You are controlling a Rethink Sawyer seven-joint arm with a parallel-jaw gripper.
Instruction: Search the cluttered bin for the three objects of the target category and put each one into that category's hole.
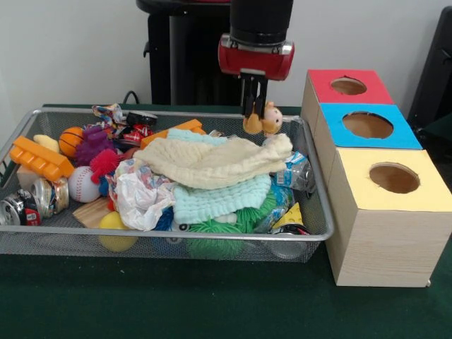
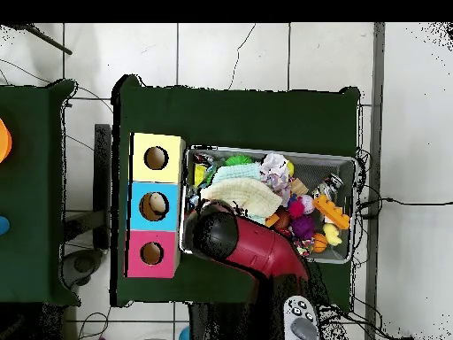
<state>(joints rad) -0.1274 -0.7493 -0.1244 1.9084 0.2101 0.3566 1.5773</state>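
A red and black robot arm reaches down over a wire mesh bin crammed with toys, cloths and crushed cans. Its gripper is clamped on a small monkey doll, which hangs clear above the bin's far right corner, just beside the row of boxes.

Three wooden boxes stand in a line touching the bin's right side, each with a round hole on top: a red box farthest back, a blue box in the middle and a yellow box nearest the camera. The doll hangs level with the red and blue boxes and close to them.

Inside the bin, a cream cloth lies over a pale green cloth in the middle. Left of the cloths are a baseball, a small basketball, an orange block and a soda can.

The step in hand looks like carrying the doll to its hole. To do it well, the arm should lift enough for the dangling doll to clear the box edge, centre it over the right hole, and release only when it hangs straight over the opening. Which colour matches the doll's category cannot be told here.
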